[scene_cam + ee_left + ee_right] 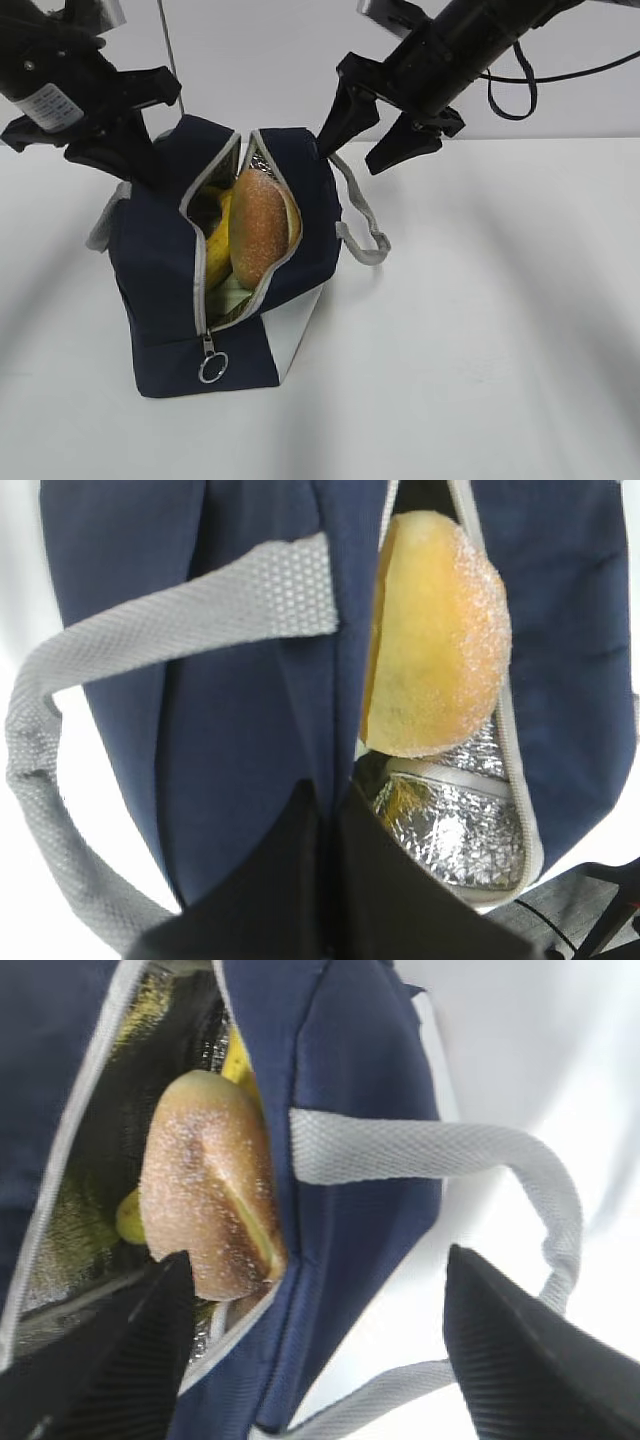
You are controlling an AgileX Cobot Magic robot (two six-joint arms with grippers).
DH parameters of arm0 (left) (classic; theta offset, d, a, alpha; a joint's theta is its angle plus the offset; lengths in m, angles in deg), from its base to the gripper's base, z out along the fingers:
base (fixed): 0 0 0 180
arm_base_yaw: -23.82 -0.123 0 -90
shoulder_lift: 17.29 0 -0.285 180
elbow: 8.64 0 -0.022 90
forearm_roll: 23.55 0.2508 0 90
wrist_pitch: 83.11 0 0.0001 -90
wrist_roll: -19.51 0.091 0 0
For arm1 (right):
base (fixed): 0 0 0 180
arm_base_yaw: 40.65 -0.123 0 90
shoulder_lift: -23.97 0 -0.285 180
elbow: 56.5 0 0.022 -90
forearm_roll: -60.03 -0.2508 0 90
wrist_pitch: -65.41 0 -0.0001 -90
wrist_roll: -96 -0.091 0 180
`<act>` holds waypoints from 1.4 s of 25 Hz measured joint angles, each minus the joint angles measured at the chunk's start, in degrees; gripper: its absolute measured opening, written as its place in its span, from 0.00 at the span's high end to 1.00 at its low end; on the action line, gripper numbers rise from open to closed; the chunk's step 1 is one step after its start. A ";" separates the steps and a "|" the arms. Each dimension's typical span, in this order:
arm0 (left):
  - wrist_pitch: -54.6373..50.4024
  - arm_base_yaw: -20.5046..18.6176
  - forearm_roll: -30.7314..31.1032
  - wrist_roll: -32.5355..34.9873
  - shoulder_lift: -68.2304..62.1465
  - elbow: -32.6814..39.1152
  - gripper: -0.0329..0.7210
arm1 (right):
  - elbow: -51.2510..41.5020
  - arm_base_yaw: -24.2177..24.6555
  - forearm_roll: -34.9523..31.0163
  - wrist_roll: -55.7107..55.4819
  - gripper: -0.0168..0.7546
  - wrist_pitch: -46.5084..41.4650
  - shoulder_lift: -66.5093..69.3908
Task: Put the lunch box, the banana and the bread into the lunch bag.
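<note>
The jaws of the left gripper are seen pressed together on the top edge of the bag, a fold of navy fabric being pinched between them at the rear left of the opening. The jaws of the right gripper are held wide apart, with nothing between them; they are poised just above the bag's rear right edge, one finger over the fabric by the opening and the other out past the bag's right side.

The bag is stood on the white table, its zipper undone from the top down to the ring pull, which hangs low on the front. A white panel is shown on the bag's lower right front. One grey handle is draped off the bag's right side; the other is looped off its left side.

Inside the bag, the bread is stood on end in the opening, leaning against the right flap, its top level with the zipper edge. The banana is tucked left of the bread, deeper in the bag, partly hidden. Below the bread, near the bag's floor, a pale green piece is glimpsed; whether it is the lunch box cannot be told. Silver foil lining is seen around them.
</note>
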 joint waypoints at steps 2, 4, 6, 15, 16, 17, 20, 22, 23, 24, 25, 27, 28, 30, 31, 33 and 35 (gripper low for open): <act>0.14 0.00 0.00 0.00 0.00 0.00 0.96 | 0.00 -0.10 0.55 -0.14 0.24 0.00 0.00; 0.14 0.00 0.00 0.00 0.00 0.00 0.96 | 0.00 -0.87 0.82 -0.30 0.24 0.00 0.00; 0.18 0.00 0.00 0.00 0.00 0.00 0.96 | 0.00 -1.98 0.82 -0.30 0.24 0.00 0.00; 0.31 0.00 0.00 0.00 0.00 0.00 0.96 | 0.00 -4.48 3.36 -0.39 0.40 -0.12 3.36; 0.31 0.00 0.00 0.00 0.00 0.00 0.96 | 0.00 -4.48 4.02 -0.39 0.47 -0.12 3.36; 0.31 0.00 -0.05 0.00 0.00 0.00 0.96 | 0.00 -4.48 4.43 -0.43 0.55 -0.12 3.36; 0.36 0.00 -0.63 0.00 0.00 0.00 0.96 | 0.00 -4.48 4.53 -0.43 0.79 -0.12 3.36; 0.62 0.00 -1.21 0.00 0.00 0.00 0.96 | 0.00 -4.48 4.53 -0.43 0.93 -0.12 3.36; 0.58 0.00 -1.76 0.00 0.00 0.00 0.96 | 0.00 -4.48 4.58 -0.43 0.96 -0.12 3.36; 0.64 0.00 -2.47 0.00 0.00 0.00 0.96 | 0.00 -4.48 4.67 -0.43 0.98 -0.12 3.36; 0.76 0.00 -3.25 0.00 0.00 0.00 0.96 | 0.00 -4.48 4.83 -0.43 0.98 -0.12 3.17; 1.37 0.58 -4.42 0.00 0.00 0.00 0.96 | 0.00 -4.48 6.00 -0.52 0.98 -0.15 2.11; 1.95 1.17 -4.73 0.00 0.00 0.00 0.96 | 0.00 -4.48 6.39 -0.57 0.98 -0.26 1.23; 2.99 3.26 -5.18 0.00 0.00 0.00 0.96 | 0.00 -4.14 6.93 -1.11 0.98 -0.37 -1.04; 3.59 4.58 -5.39 0.00 0.00 -0.05 0.96 | 0.00 -3.99 7.53 -1.51 0.98 -0.37 -2.38; 4.97 6.99 -5.31 0.00 -0.04 -0.56 0.96 | 0.00 -3.63 9.87 -2.47 0.99 -0.63 -4.62; 6.39 9.24 -5.11 0.00 -0.30 -2.19 0.96 | 0.00 -3.38 12.84 -3.68 0.99 -1.32 -6.77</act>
